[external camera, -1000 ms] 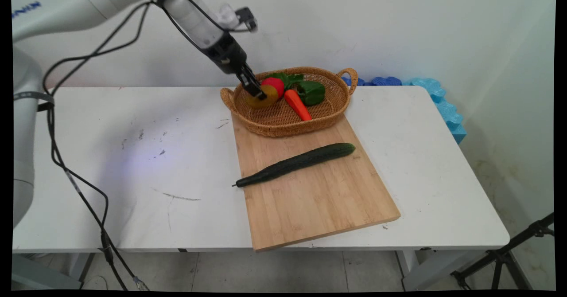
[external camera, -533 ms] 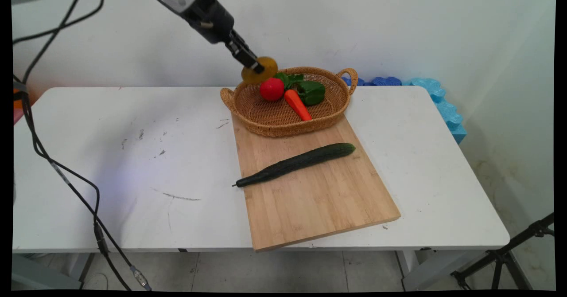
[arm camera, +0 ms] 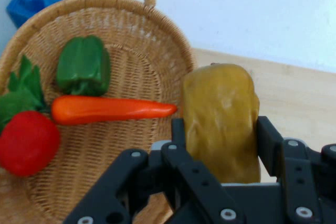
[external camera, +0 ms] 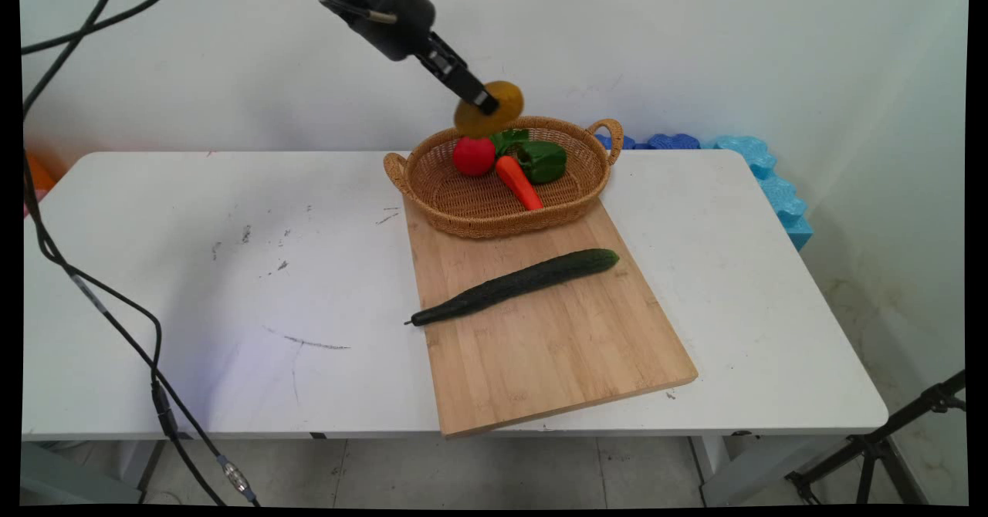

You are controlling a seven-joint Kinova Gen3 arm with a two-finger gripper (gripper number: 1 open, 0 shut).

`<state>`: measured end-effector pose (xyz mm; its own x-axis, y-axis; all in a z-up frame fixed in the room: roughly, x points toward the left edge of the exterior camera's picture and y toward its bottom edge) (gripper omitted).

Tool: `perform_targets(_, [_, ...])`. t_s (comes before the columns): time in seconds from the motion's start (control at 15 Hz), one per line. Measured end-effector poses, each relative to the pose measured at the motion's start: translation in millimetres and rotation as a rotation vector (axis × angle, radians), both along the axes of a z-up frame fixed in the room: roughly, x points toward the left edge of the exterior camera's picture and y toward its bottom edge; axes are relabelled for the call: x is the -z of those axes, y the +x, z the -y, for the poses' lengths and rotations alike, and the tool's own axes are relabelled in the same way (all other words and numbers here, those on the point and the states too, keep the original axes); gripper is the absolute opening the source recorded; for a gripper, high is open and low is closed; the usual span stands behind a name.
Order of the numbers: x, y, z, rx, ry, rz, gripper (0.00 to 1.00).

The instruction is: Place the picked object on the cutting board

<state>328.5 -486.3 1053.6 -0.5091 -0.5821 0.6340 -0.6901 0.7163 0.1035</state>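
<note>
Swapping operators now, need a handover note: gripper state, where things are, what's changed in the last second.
Gripper: shut on the potato, held in the air above the basket's far rim.
A second ago the potato sat low in the basket; it has since been lifted clear.
In the basket: tomato, carrot, green pepper.
Cucumber lies diagonally on the cutting board; the basket's near edge rests on that board.

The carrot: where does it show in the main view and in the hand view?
Main view: the carrot lies slanted in the wicker basket, centre top, below the green pepper.
Hand view: the carrot lies level at left of centre, under the pepper, left of the yellow-brown piece in the gripper.
Shared landmark: the basket.
</note>
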Motion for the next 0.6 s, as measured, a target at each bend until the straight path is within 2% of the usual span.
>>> perform_targets(0.27, [12, -35, -20, -0.015, 0.010, -0.009, 0.00])
perform_targets(0.6, [50, -80, -41, -0.004, 0.016, 0.021, 0.00])
